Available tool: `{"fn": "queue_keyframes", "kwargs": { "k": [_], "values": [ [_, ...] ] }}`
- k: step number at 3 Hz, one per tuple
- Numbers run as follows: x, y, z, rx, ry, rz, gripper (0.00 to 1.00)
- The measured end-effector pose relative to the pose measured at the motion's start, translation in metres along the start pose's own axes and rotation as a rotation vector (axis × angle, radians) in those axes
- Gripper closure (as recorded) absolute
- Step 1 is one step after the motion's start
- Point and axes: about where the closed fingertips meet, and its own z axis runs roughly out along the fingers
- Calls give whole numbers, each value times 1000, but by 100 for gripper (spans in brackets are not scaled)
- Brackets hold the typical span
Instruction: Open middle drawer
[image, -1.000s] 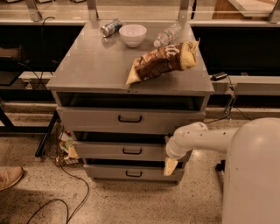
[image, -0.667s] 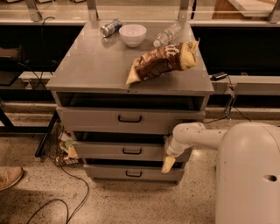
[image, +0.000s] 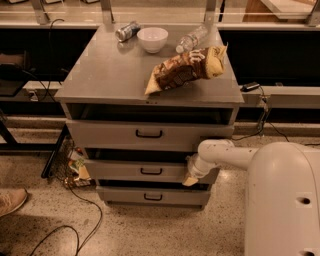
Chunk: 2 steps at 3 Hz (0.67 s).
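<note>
Middle drawer (image: 125, 170) sits in the grey cabinet (image: 100, 75), between the top drawer (image: 110, 134) and the bottom drawer (image: 120, 195). It has a small black handle (image: 151, 171), and a dark gap shows above its front. The gripper (image: 191, 176) is at the right end of this drawer, touching it or very close. I cannot tell how far open it is, or if it holds anything. On top sit a bowl (image: 152, 39), a can (image: 127, 31), a bottle (image: 192, 39) and a chip bag (image: 187, 70).

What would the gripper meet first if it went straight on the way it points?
The gripper, at the right end of the middle drawer, points down and left. It would probably meet the bottom drawer first, though depth is unclear.
</note>
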Motion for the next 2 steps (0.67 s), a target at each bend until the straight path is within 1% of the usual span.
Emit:
{"fn": "queue_keyframes", "kwargs": {
  "k": [2],
  "values": [
    [-4,-2,-11,0,0,0,95]
  ]
}}
